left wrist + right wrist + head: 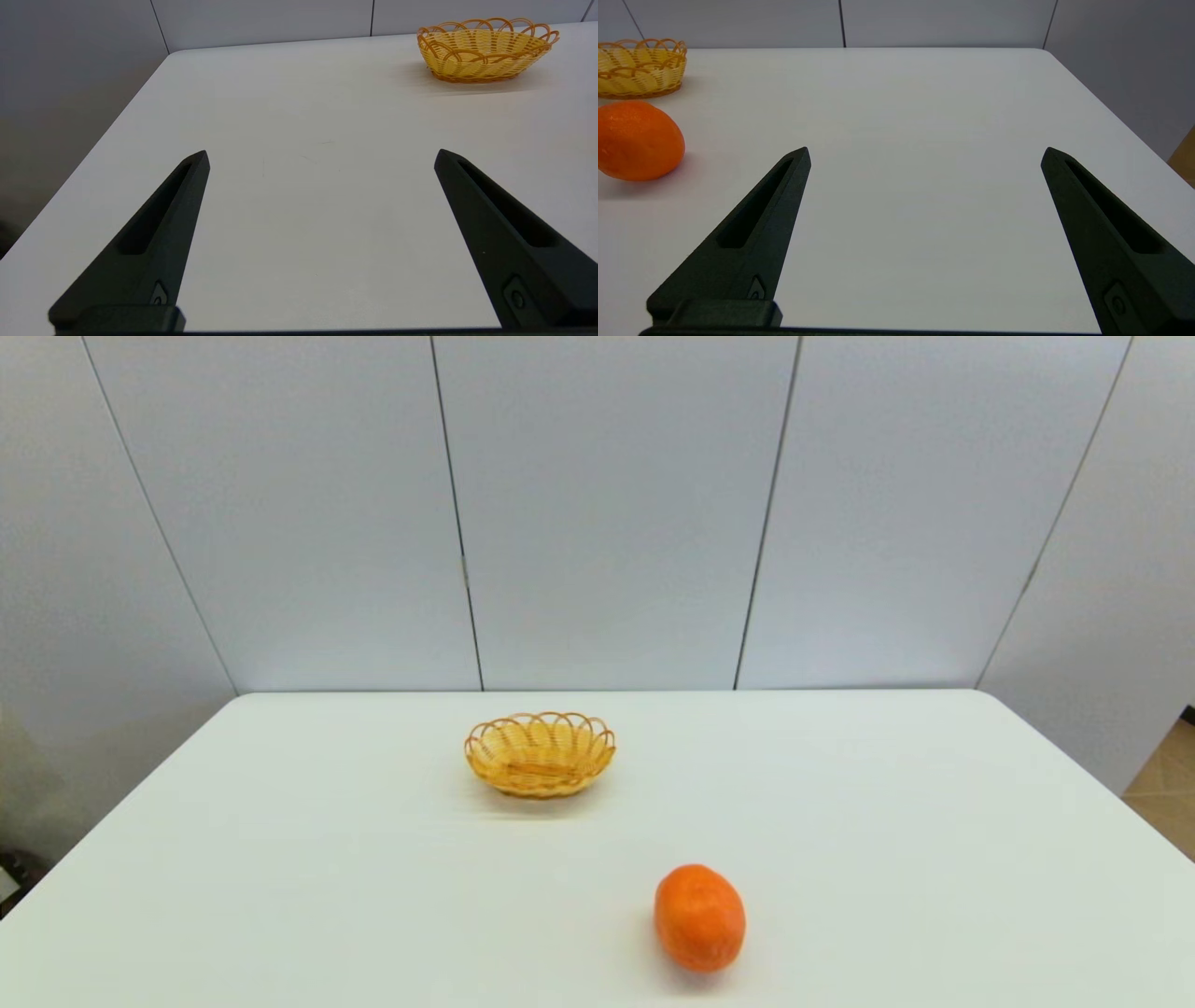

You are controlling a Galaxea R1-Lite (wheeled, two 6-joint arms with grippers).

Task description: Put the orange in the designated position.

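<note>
The orange (699, 917) is seen lying on its side on the white table (280, 859), close to the table's near edge and somewhat toward its right side. Nothing is touching it. A yellow-tan woven basket (540, 753) is set farther back, nearer the table's far edge and slightly left of the middle, well apart from the orange; nothing is seen inside it.

Neither arm is shown in the head view. The left claw (321, 156) is held low over the near left part of the table, its two black fingers (154, 233) spread wide apart with only bare table between them; the basket is seen beyond it toward the far edge. The right claw (926, 154) is likewise held over the near right part of the table, its fingers (756, 228) spread wide and gripping nothing. In the right wrist view the orange (637, 140) is found off to the side of that claw, outside the gap between the fingers, with the basket (640, 70) behind it.
</note>
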